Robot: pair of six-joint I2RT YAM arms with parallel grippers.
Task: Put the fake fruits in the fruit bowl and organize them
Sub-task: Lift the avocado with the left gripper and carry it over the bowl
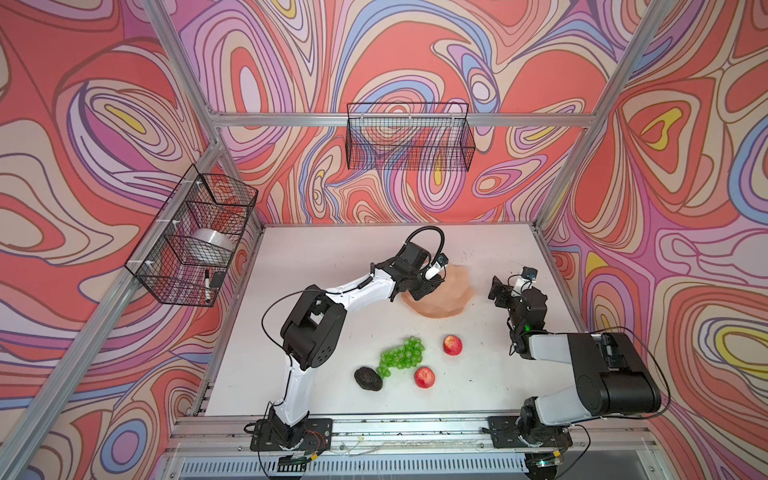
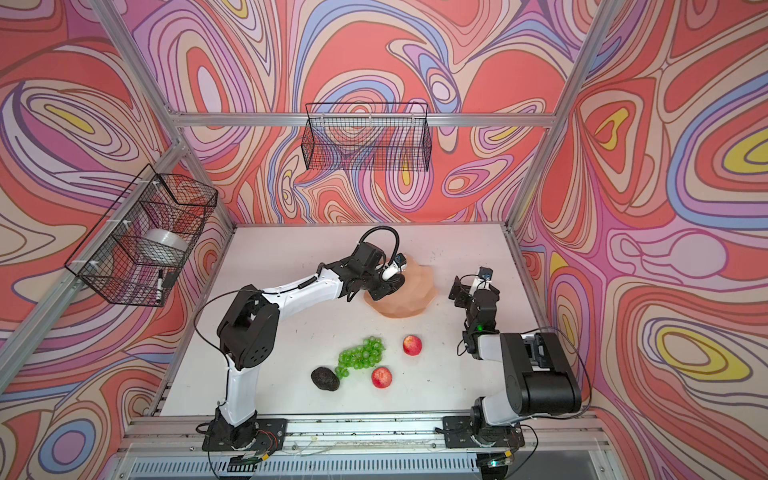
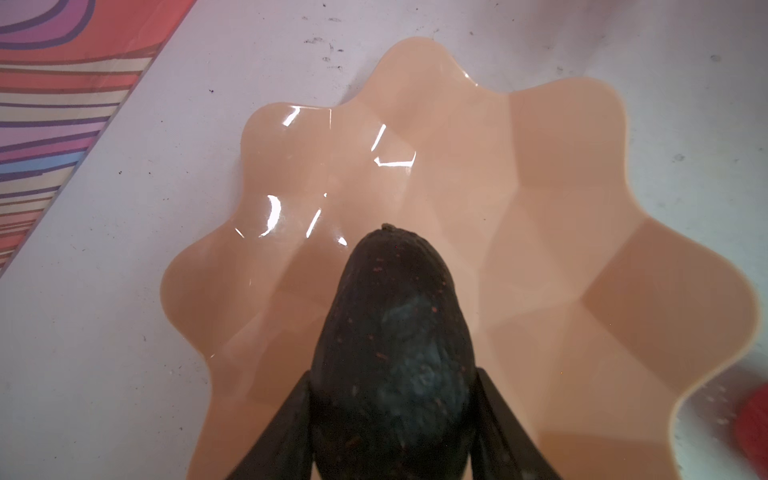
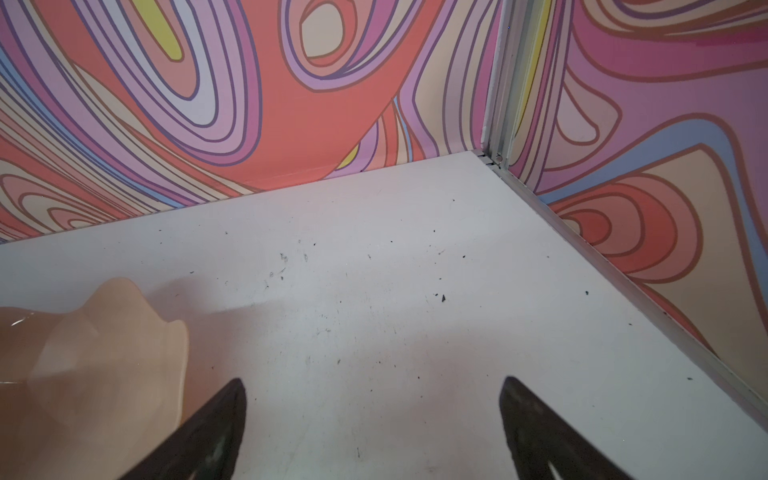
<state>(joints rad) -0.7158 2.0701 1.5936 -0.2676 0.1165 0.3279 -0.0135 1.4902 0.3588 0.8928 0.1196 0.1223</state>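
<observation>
over the peach bowl (image 3: 540,187), a dark avocado (image 3: 390,311) was pinched in the left gripper (image 3: 392,372), while the right gripper (image 4: 374,380) was held spread wide above the table (image 4: 374,270), just beside the bowl's rim.

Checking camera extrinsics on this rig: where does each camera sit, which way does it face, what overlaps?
Both top views: high over the front rail, looking down and back across the table; left arm reaching over the fruit bowl, right arm beside it, both whole.
Left wrist: on the left arm, looking down into the bowl; left gripper shut on an avocado.
Right wrist: on the right arm, facing the table's back right corner; open right gripper, bowl rim.
Shared: the bowl shows in every view.
</observation>
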